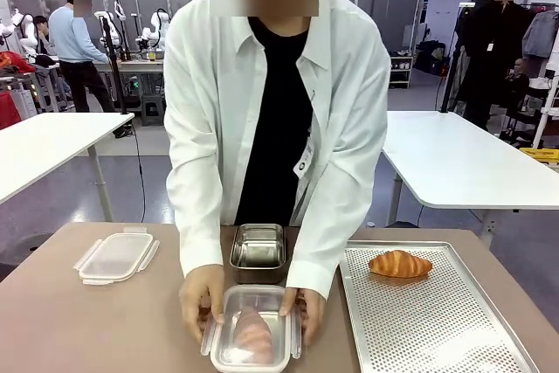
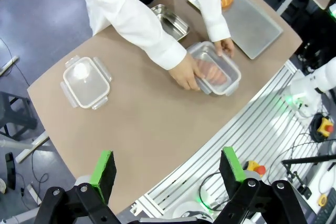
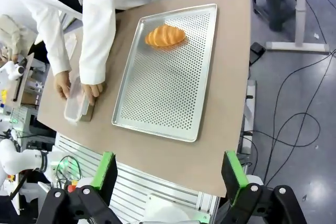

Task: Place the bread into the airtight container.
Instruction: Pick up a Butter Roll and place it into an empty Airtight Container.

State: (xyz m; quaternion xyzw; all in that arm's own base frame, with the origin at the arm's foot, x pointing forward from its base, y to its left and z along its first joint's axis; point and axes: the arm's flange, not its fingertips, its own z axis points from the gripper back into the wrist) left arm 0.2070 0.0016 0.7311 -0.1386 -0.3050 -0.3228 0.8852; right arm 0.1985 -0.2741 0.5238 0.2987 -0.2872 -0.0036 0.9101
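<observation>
Front view: bread (image 1: 252, 335) is seen inside the lidded airtight container (image 1: 253, 299).
Left to right, a spare clear lid (image 1: 116, 256), a steel tin (image 1: 258, 246) and a perforated tray (image 1: 437, 325) bearing a croissant (image 1: 400, 264) are set on the table; the airtight container is grasped by the person's one hand (image 1: 203, 301) and other hand (image 1: 307, 310). Above the table, the left gripper (image 2: 168, 166) and right gripper (image 3: 169, 167) are spread wide, nothing grasped.

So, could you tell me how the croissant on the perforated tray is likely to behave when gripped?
The croissant looks puffy with a ridged crust, so it is probably light and easily crushed by a firm squeeze. Its rounded, tapered shape, lying loose on the tray, suggests it may rock or slide if pushed.
</observation>
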